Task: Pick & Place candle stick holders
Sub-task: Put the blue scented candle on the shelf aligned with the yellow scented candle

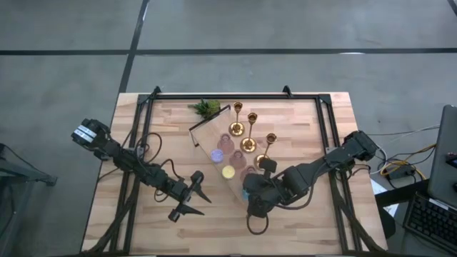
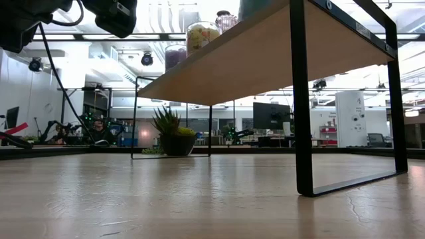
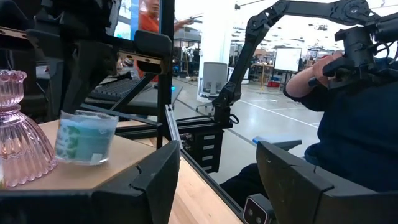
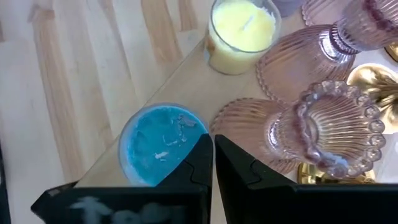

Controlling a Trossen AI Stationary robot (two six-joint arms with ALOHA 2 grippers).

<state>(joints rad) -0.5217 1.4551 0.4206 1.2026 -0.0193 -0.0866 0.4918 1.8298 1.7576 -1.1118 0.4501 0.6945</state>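
Note:
Three gold candle stick holders [image 1: 248, 145] and three pink ribbed glass holders [image 1: 239, 158] stand on their bases on a raised wooden shelf [image 1: 207, 128] at mid-table. My right gripper [image 4: 212, 146] is shut, slanting down. Its tips are over the near rim of a blue candle cup [image 4: 155, 146], close beside a pink glass holder [image 4: 329, 130]. My left gripper [image 3: 217, 162] hangs open and level to the left of the shelf [image 1: 198, 191]. It faces the blue candle cup [image 3: 84, 137] and a pink holder [image 3: 18, 130], with nothing between its fingers. My right gripper's shut fingertips [image 4: 202, 155] stand at the blue candle cup's rim [image 4: 186, 124], coming slanting down from the table's right. I cannot tell whether they touch it.
A yellow candle cup [image 4: 241, 28] and a purple one [image 1: 216, 155] stand along the shelf's left edge. A green potted plant stands on the table by its far corner. The shelf's black metal legs [image 2: 302, 99] rise from the table. A seated person [image 3: 354, 112] shows beyond the table's edge.

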